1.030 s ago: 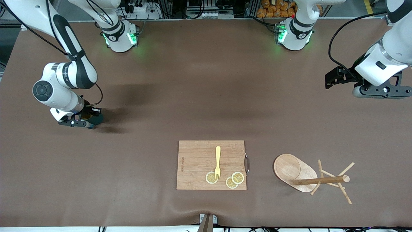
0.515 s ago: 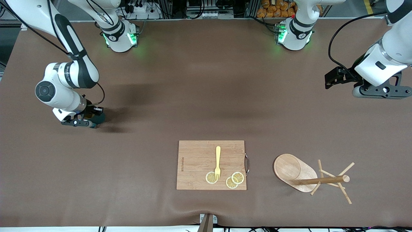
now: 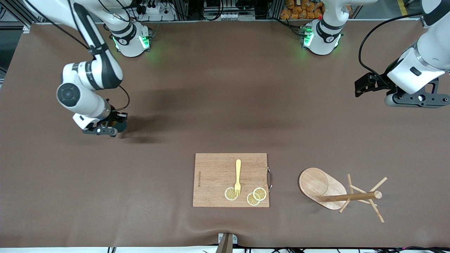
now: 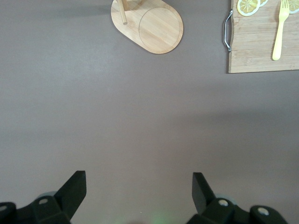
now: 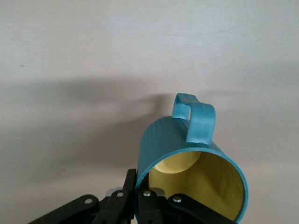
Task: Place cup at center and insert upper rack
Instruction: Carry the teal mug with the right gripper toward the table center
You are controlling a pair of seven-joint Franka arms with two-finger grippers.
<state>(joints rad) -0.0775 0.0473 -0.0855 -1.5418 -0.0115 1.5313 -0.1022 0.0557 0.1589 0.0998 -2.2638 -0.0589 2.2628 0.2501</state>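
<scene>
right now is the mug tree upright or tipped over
Upright: the mug tree stands on its base, pole pointing up.

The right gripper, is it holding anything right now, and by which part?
Yes: the right gripper is shut on the cup, pinching its rim wall. The left gripper is open and empty.

Teal-green cup (image 5: pixel 187 158), yellowish inside, small loop handle on its side: it is hanging clear of the brown table toward the right arm's end, its rim pinched by the right gripper (image 5: pixel 140 193). Upper rack (image 3: pixel 339 193), a light wooden mug tree: it is standing upright toward the left arm's end, oval base (image 3: pixel 321 188) flat on the table, pole and thin pegs (image 3: pixel 378 211) up above it.
</scene>
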